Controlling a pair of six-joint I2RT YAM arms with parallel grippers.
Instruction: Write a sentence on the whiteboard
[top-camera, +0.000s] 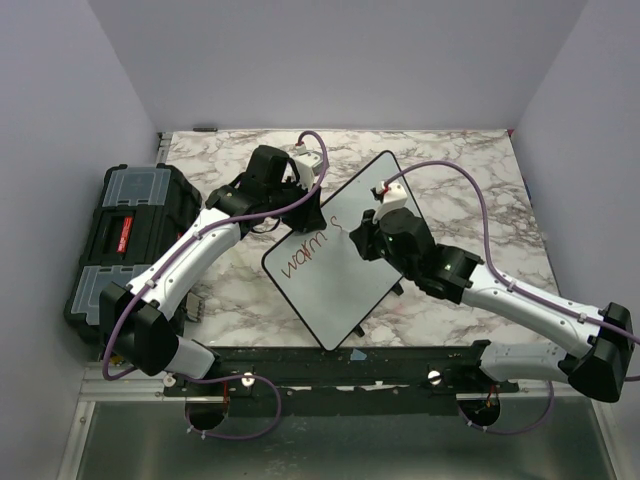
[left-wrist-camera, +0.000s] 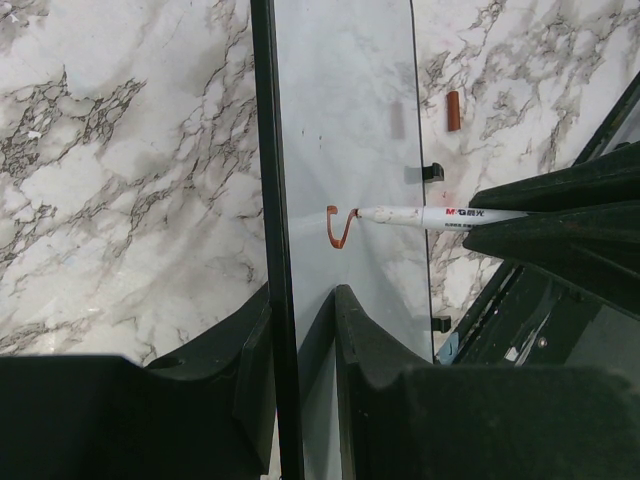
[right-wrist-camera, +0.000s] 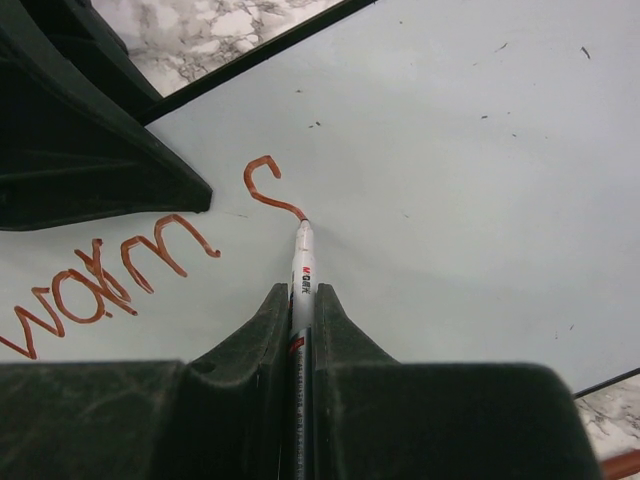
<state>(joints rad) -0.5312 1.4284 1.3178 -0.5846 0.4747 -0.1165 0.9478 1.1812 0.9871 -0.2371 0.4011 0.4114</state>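
Right wrist: your right gripper (right-wrist-camera: 302, 298) pinched the marker (right-wrist-camera: 302, 252), tip at twelve o'clock; left gripper (left-wrist-camera: 300, 305) clamped the board (left-wrist-camera: 345, 110) rim, likely steadying it.

Rounded-corner white whiteboard (top-camera: 340, 300) sitting diagonal on the marble counter (top-camera: 480, 190), red sentence (top-camera: 305, 255) only at "warm" plus a half-done "s" lol.

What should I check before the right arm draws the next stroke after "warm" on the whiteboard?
1. The marker clamped in the right gripper: ok.
2. Its tip touching the whiteboard at the end of the "s" stroke: ok.
3. The left gripper astride the board's rim: ok; firmly shut: cannot tell.
4. Bare board beyond the stroke: ok.
5. The red cap off the board, on the table: ok.
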